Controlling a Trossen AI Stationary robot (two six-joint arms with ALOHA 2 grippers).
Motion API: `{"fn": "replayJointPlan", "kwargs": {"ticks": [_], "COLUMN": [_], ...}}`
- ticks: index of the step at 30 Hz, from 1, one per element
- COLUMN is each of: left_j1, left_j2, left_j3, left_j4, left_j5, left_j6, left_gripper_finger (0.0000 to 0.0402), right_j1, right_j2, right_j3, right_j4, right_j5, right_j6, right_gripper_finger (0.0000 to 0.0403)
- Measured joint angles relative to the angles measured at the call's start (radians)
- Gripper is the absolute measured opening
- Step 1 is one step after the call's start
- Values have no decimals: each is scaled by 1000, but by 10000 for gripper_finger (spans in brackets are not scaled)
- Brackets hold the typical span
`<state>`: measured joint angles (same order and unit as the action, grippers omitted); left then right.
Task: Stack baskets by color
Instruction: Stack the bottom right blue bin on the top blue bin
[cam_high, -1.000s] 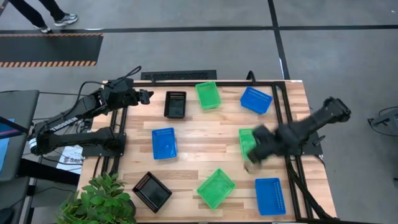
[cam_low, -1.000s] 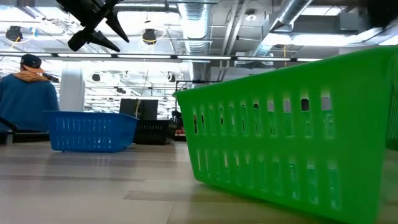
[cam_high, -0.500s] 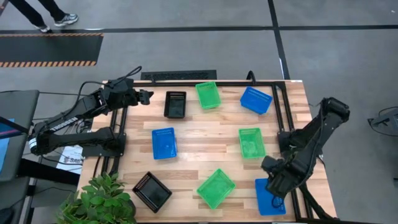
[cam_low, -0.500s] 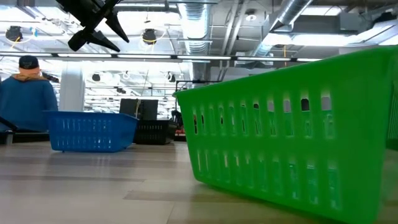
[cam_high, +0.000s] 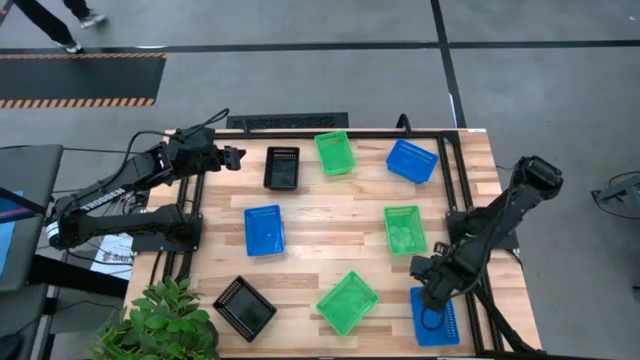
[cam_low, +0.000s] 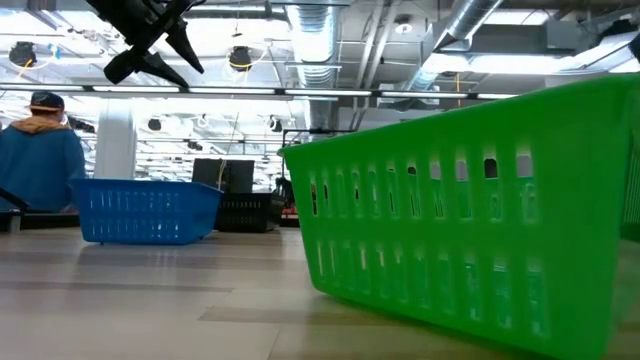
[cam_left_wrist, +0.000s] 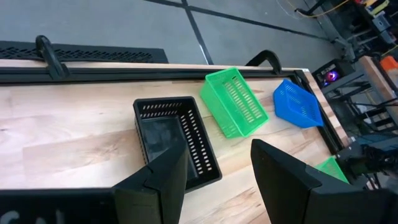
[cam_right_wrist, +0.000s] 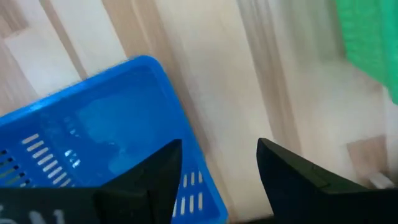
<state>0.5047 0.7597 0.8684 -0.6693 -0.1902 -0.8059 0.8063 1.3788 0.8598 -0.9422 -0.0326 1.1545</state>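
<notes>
1. The baskets lay single and unstacked on the wooden counter (cam_high: 330, 225) in the high view, each one empty as far as could be seen: a black basket (cam_high: 282, 167), a green basket (cam_high: 335, 153) and a blue basket (cam_high: 412, 160) along the far edge; a second blue basket (cam_high: 264, 230) and a second green basket (cam_high: 404, 229) across the middle; a second black basket (cam_high: 245, 306), a third green basket (cam_high: 347, 302) and a third blue basket (cam_high: 436, 318) along the near edge. The right hand (cam_high: 427, 292) hung over the inner end of that third blue basket, and the left hand (cam_high: 232, 155) waited by the far left corner. A potted plant (cam_high: 160, 325) stood at the near left corner.

2. The low view was filled by a green basket's (cam_low: 470, 225) mesh wall, with a blue basket (cam_low: 148, 210) farther back. Only this view showed a person in a blue top (cam_low: 40, 165) in the room behind.

3. The left wrist view showed the left hand (cam_left_wrist: 219, 171) spread and holding nothing, above the far black basket (cam_left_wrist: 175, 140), whose bare floor was plain here.

4. The right wrist view showed the right hand (cam_right_wrist: 217, 163) about half open, one finger over the blue basket's (cam_right_wrist: 93, 140) corner, gripping nothing; its inside was bare.
</notes>
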Motion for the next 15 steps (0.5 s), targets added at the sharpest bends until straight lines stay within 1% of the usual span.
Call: {"fn": "replayJointPlan", "kwargs": {"ticks": [8, 11, 13, 15], "left_j1": [0, 0, 0, 0], "left_j2": [0, 0, 0, 0], "left_j3": [0, 0, 0, 0], "left_j4": [0, 0, 1, 1], "left_j5": [0, 0, 0, 0], "left_j6": [0, 0, 1, 1], "left_gripper_finger": [165, 165, 165, 165], "right_j1": [-10, -10, -10, -10], "right_j2": [1, 1, 2, 2], "right_j3": [-76, -100, -105, -105], "right_j4": [120, 121, 119, 125], "right_j5": [-11, -23, -23, -24], "right_j6": [-61, -64, -78, -102], "right_gripper_finger": [230, 229, 221, 203]}}
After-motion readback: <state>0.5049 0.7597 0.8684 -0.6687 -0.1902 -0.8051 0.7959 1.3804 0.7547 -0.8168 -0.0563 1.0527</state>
